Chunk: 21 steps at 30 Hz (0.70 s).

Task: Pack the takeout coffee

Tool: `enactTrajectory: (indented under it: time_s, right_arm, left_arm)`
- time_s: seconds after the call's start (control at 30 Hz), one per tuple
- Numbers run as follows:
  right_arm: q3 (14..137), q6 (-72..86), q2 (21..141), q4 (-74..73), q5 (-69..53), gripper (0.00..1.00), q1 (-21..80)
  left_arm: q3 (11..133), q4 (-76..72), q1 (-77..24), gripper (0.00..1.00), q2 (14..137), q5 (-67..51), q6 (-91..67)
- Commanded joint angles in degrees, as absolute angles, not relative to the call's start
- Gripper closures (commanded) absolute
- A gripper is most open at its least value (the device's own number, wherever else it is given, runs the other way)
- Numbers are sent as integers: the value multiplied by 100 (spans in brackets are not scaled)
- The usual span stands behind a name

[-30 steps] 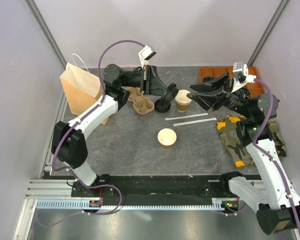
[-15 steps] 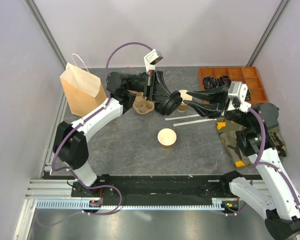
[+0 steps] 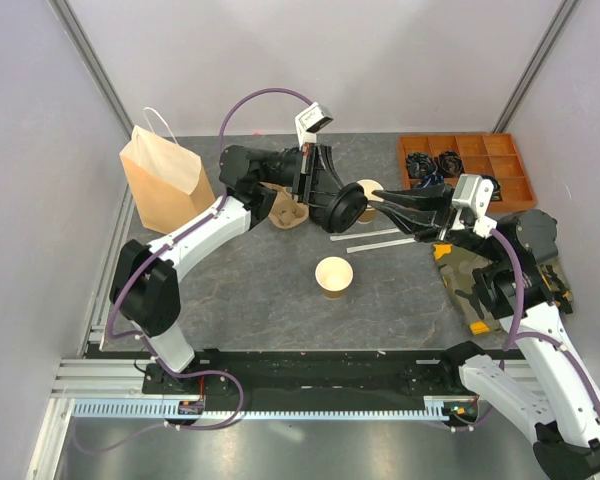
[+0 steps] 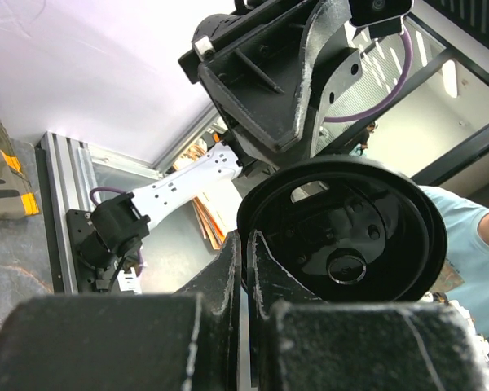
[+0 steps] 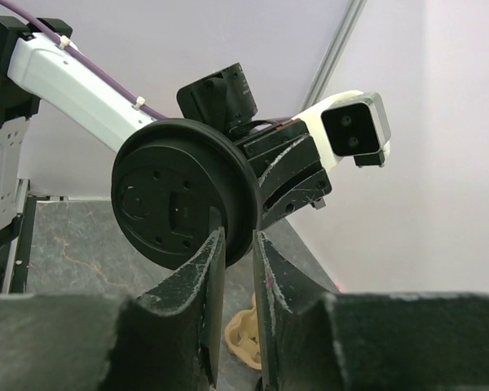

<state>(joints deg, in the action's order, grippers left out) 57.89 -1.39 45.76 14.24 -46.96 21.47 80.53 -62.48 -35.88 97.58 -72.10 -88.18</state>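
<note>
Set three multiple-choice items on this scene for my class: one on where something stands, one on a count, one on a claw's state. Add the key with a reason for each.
1. Where on the table does the paper bag stand?
A) far left corner
B) near right corner
C) the middle

2. How many lidless paper cups stand on the table?
A) one
B) two
C) four

3. What is the left claw doing?
A) standing open and empty
B) shut on a paper cup
C) shut on the rim of the black lid

Key:
1 A: the bag stands at the back, by the left wall.
2 B: one cup sits mid-table and another sits behind the raised lid.
3 C: the left wrist view shows it pinching the lid's edge.
</note>
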Motion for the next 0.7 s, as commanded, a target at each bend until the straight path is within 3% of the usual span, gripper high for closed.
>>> enactTrajectory:
  time_s: [0.0,0.67]
  right_arm:
    - [5871,-308,4597,1397,-4623,69,2215]
    - [5924,-316,4711,1275,-4219,68,2496]
  left_arm:
    - [8148,-6363,-3665,98,9730,-7181,-8833]
    - [7954,-6127,-3770,98,9703,-7128,-8491]
